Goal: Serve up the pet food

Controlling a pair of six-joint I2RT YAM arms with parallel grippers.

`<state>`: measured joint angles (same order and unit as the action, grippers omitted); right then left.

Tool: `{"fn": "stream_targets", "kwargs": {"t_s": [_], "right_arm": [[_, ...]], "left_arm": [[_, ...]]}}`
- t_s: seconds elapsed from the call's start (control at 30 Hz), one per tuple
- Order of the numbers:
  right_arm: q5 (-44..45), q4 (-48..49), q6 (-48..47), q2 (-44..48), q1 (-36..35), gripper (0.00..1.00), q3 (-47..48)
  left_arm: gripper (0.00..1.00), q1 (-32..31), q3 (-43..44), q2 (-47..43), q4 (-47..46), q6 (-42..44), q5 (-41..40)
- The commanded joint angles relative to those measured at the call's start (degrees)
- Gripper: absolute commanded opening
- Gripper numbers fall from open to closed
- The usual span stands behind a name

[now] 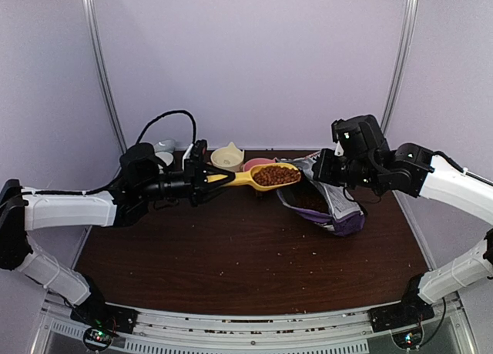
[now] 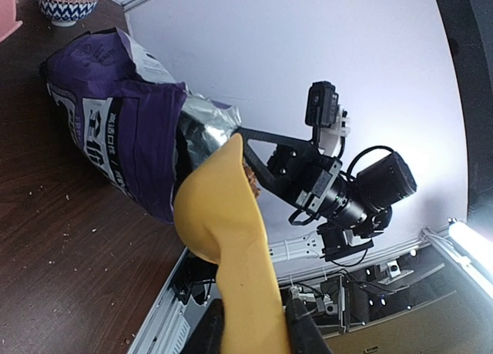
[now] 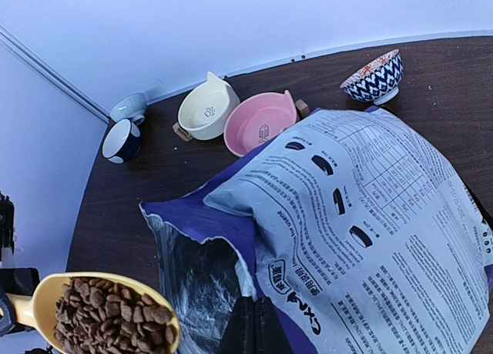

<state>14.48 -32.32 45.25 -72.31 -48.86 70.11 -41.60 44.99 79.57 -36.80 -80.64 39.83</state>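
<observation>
Left gripper [image 1: 206,177] first: my jaws are closed partway, clamped on the handle of the scoop [image 1: 262,175], which I hold level so nothing slides off. Just past my fingertips, the scoop's cup carries a full heap of kibble [image 1: 275,175], up off the table and outside the bag [image 1: 327,204]. Ahead of the cup the bag lies on its side, with its foil-lined mouth turned toward me. My right gripper [image 3: 250,323] is fully closed. I judge it is pinching the lip of that mouth to hold the opening up and wide for scooping. Beyond the scoop, on the far side of my left gripper, sit the pink bowl [image 3: 258,121] and the cream bowl [image 3: 206,108]. The pink one is nearest the load, so I reckon a pour would go there.
</observation>
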Motion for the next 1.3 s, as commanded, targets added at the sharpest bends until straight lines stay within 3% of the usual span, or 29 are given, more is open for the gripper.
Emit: {"fn": "stream_targets", "kwargs": {"t_s": [0.0, 0.63, 1.27], "right_arm": [[3.37, 1.04, 0.07, 2.12, 0.47, 0.00, 0.29], [2.85, 1.85, -0.34, 1.45, 0.69, 0.00, 0.29], [-0.03, 3.62, -0.31, 0.71, 2.30, 0.00, 0.19]], "left_arm": [[0.00, 2.03, 1.20, -2.44, -0.86, -0.55, -0.86], [0.00, 7.48, 4.03, -0.80, -2.11, -6.72, -6.35], [0.00, 10.21, 14.48, 10.56, 3.94, -2.26, -12.11]]}}
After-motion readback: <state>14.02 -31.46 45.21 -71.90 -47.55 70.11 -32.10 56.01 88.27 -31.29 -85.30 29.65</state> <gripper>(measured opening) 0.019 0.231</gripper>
